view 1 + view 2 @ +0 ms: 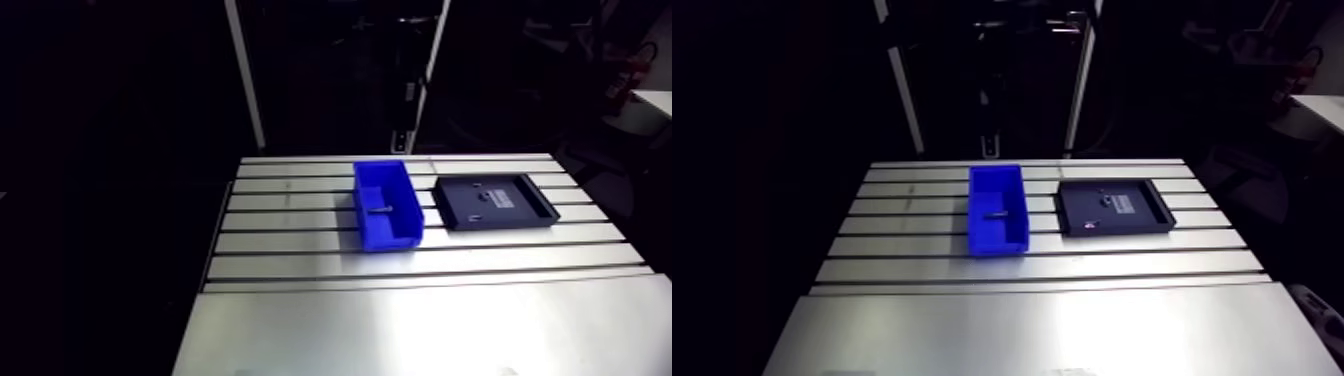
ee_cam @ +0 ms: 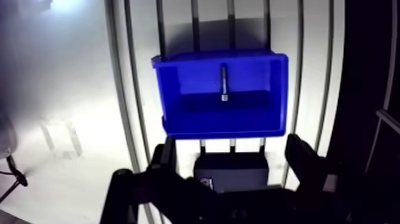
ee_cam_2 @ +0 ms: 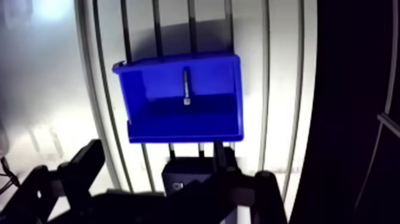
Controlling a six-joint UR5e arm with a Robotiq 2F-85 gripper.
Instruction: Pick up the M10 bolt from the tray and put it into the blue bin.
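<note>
The blue bin point(image 1: 387, 206) stands on the slotted table, and the M10 bolt point(image 1: 381, 210) lies on its floor. In the wrist view the bolt point(image 2: 224, 82) rests crosswise in the middle of the bin point(image 2: 221, 95), ahead of my gripper point(image 2: 232, 161). The gripper's two dark fingers point(image 2: 165, 159) stand wide apart, open, with nothing between them. The black tray point(image 1: 494, 200) sits to the right of the bin; a few small pale parts show on it. In the wrist view the tray point(image 2: 232, 171) lies under the gripper, mostly hidden. The gripper does not show in the arm view.
The table's slots point(image 1: 420, 250) run left to right in the arm view. A smooth metal plate point(image 1: 430, 330) covers the near part of the table. Two pale upright posts point(image 1: 245, 75) rise behind the far edge.
</note>
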